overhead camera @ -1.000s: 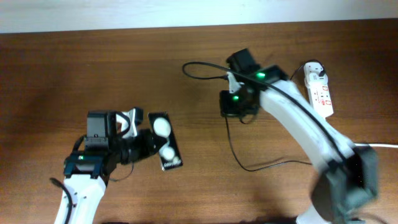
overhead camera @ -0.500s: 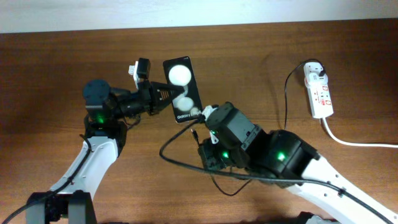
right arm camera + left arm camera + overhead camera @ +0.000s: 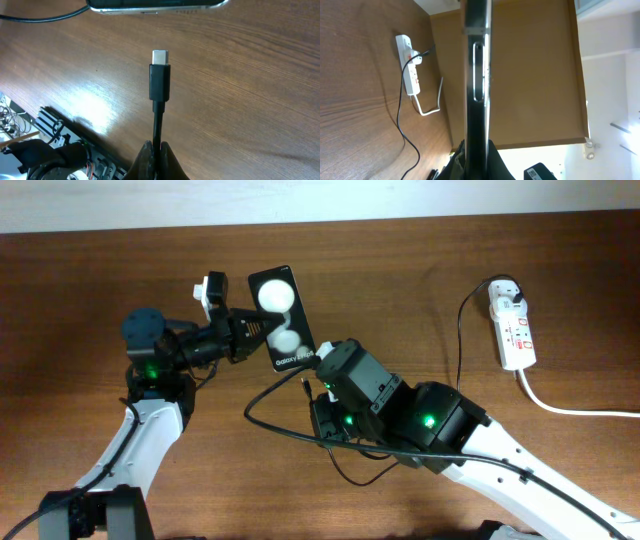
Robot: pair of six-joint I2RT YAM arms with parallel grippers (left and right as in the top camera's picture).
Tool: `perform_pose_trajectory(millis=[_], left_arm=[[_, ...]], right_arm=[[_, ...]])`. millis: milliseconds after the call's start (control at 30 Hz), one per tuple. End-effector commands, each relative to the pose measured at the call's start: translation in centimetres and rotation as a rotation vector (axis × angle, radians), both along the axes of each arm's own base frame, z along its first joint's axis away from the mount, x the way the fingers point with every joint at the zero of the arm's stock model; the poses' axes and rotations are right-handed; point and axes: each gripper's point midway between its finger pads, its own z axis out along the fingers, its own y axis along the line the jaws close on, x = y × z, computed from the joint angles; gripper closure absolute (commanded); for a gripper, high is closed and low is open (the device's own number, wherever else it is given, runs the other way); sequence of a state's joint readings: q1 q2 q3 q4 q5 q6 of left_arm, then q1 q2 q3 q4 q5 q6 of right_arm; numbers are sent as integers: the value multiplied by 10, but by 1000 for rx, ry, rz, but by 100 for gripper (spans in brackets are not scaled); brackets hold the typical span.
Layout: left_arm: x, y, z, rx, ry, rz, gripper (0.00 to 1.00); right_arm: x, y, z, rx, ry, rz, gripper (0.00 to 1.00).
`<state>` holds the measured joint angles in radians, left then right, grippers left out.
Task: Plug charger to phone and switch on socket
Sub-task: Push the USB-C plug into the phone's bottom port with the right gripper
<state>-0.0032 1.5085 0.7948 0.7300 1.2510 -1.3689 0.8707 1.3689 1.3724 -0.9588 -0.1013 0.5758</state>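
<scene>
Raised above the wooden counter [image 3: 90, 280], the phone [image 3: 281, 330] is clamped at the middle of one long side in the left claw [image 3: 248, 334], its glossy face up and its lettered end turned toward the other arm. The right claw [image 3: 157, 151] is closed tight on the charger [image 3: 159, 120], gripping the thin black cable a little below the moulded housing, so that the connector tip [image 3: 160, 56] stands clear and aims at the phone's narrow edge, near it but not touching. The rest of the cable trails loosely across the counter to the socket [image 3: 513, 330], which lies well apart at the far right with its white cord [image 3: 575, 410] running off the edge. The phone looks rigid, thin and slick, so a firm pinch across its flat faces seems the safest hold, since a push from the connector could slide it in the claw. The cable looks light and limp, and only the housing is stiff. A grip closer to that housing would likely steady the tip better. The socket's red switch looks small, and the light strip may skate when pressed unless the push comes straight down.
</scene>
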Motion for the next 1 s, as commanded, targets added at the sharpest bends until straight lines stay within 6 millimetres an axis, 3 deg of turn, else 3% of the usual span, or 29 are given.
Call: perform_pose_trajectory(millis=[0,800,967], left_arm=[[-4,-1,10,10,-66,-26,100],[-6,-1,10,-9,-4,-35,100],[-15,-3,9,-5,-8,-88,100]], right_arm=[[0,1,10,31,-30,-4,96],[0,9,15,69,-29,12,96],[4,12,19,85,-47,8,96]])
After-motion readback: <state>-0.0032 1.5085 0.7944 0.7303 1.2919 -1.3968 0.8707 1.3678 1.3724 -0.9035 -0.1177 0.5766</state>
